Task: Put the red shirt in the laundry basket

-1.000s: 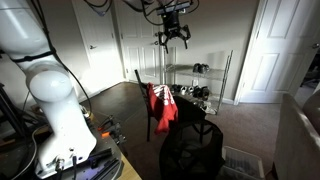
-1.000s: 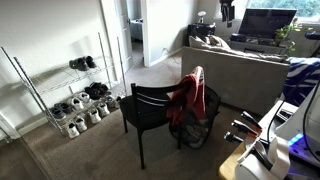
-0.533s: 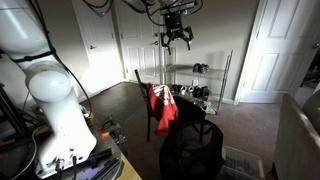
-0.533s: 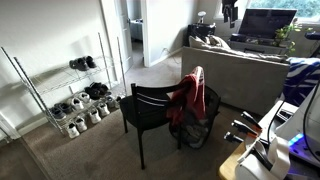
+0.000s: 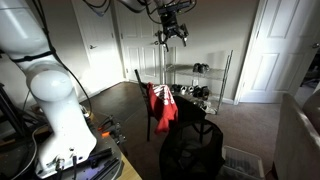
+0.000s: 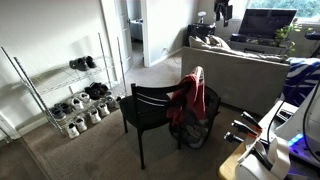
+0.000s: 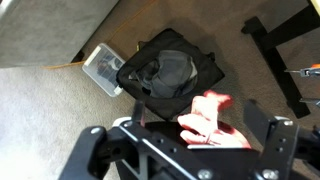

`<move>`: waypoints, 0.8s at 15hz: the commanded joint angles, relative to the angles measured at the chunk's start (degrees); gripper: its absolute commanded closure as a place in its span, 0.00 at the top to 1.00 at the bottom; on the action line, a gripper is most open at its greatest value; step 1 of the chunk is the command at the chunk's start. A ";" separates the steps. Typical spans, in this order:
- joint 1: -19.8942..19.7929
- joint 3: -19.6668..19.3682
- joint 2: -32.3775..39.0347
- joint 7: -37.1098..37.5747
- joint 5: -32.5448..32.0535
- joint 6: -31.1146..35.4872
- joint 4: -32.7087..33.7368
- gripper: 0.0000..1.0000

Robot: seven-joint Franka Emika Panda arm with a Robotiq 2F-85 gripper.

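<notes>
The hand (image 5: 172, 36) hangs high, its dark fingers spread wide and gripping nothing. Far below it, the limp red shirt (image 5: 165, 107) drapes over a dark wooden chair (image 6: 150, 103). The squarish, soft-sided black mesh laundry basket (image 7: 132, 78) stands beside the chair.

My gripper (image 7: 187, 140) enters from the bottom edge with its jaws spread wide and gripping nothing. I look straight down on beige carpet (image 7: 50, 110). The basket (image 7: 133, 75) sits at centre frame. It is black and has a grey bundle (image 7: 172, 70) inside. The shirt (image 7: 210, 118) appears below the basket in frame, between my fingers, and its red overlaps the basket's lower edge. A pale rectangular object (image 7: 103, 68) lies just beside the basket. Black bars (image 7: 280, 28) cross the upper right corner.
</notes>
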 commanded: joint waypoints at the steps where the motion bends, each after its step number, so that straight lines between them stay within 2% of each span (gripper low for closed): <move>1: 2.49 3.55 -0.36 -4.12 -2.87 -0.28 1.37 1.00; 5: 5.60 5.96 1.63 -10.60 -0.98 2.82 2.83 1.00; 8: 6.66 6.19 4.17 -18.19 0.95 6.10 3.78 1.00; 12: 5.78 5.32 8.89 -31.88 10.32 6.27 6.48 1.00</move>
